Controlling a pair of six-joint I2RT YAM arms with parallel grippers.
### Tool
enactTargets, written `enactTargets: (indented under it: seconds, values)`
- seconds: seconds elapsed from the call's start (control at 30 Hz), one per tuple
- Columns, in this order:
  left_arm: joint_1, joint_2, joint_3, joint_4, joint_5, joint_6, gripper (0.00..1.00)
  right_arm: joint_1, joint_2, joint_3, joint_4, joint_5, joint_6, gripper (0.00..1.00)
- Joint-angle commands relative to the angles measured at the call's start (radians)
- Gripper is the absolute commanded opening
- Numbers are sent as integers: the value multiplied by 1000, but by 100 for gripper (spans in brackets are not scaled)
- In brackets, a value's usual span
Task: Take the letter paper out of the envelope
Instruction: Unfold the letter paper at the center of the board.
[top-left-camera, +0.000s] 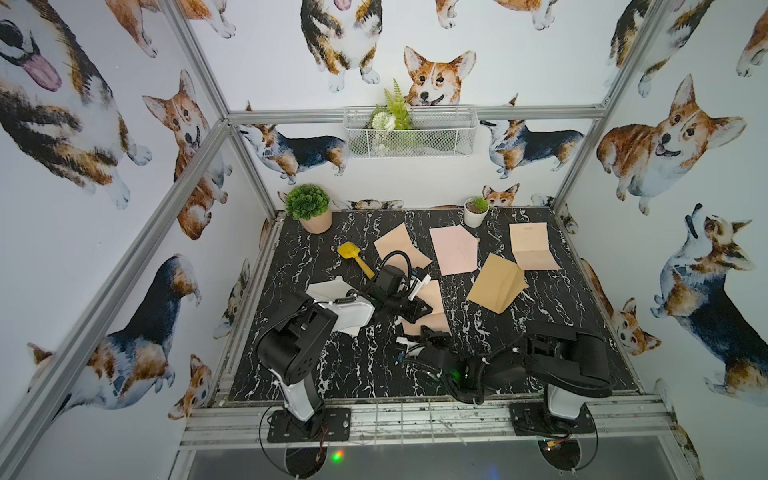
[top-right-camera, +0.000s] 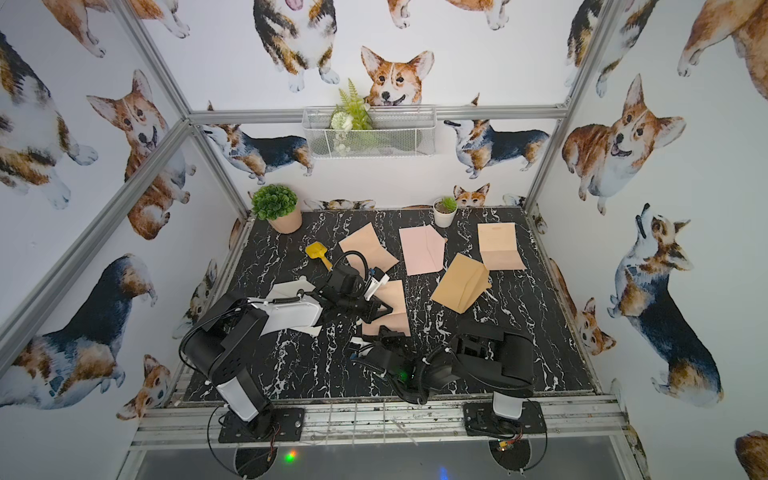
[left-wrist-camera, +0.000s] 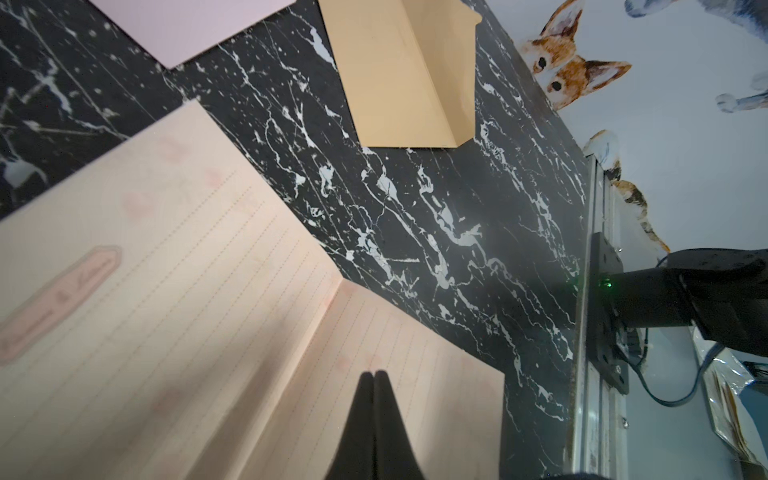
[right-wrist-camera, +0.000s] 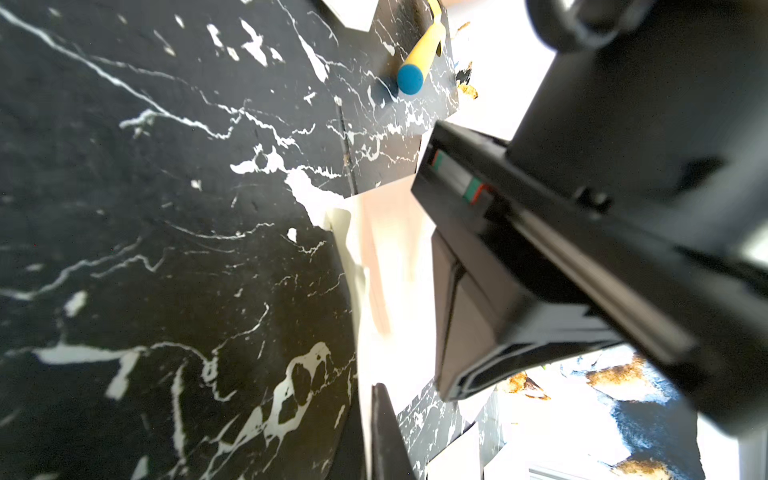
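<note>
**Letter paper (top-left-camera: 434, 297) looks already out, open on the bench (top-left-camera: 291, 365)**

It lies unfolded mid-bench, clear of the kraft envelope (top-left-camera: 494, 282) and white envelope (top-left-camera: 328, 289). Left fingers (left-wrist-camera: 365, 415) are pressed together above its lined face. Right fingers (right-wrist-camera: 386, 436) are closed at its near edge, grip unclear.

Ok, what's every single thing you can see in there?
Table: one, black marble, underneath.
Bushy plant: one, green, back left corner.
Small plant: one, green, white pot, back edge.
Wire basket: one, white, back wall, greenery inside.
Shovel: one, yellow, left of middle.
Pink envelope: one, pink, back middle.
Brown envelope: one, tan, right of middle.
White envelope: one, white, left side, partly hidden.
Peach sheets: two, peach, back half.
Lined letter paper: one, peach, middle.
Arms: two, black and white, front edge.
Left gripper, right gripper: two, black, shut, at the letter paper.
</note>
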Motion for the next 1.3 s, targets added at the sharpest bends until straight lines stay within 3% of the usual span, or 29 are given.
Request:
enactTargets:
  seconds: [0.0, 0.33, 0.6, 0.9, 1.03, 1.17, 1.27]
  values:
    - [-8, 28, 58, -100, -31, 41, 0, -5, 1, 2, -22, 4, 41, 0]
    - [-13, 61, 90, -158, -77, 55, 0, -14, -34, 20, -111, -27, 99, 0]
    - [-27, 73, 107, -197, -127, 70, 0, -17, -144, 43, -324, -140, 248, 36]
    - [-93, 95, 160, -294, -264, 134, 0, -29, -403, 28, -537, -285, 394, 46]
    - [-125, 96, 176, -323, -334, 156, 0, -81, -580, 11, -567, -376, 436, 31]
    - [-155, 90, 180, -339, -424, 174, 0, -230, -769, -20, -579, -561, 553, 13]
    - [-164, 95, 186, -349, -443, 178, 0, -353, -832, -31, -600, -681, 655, 0]
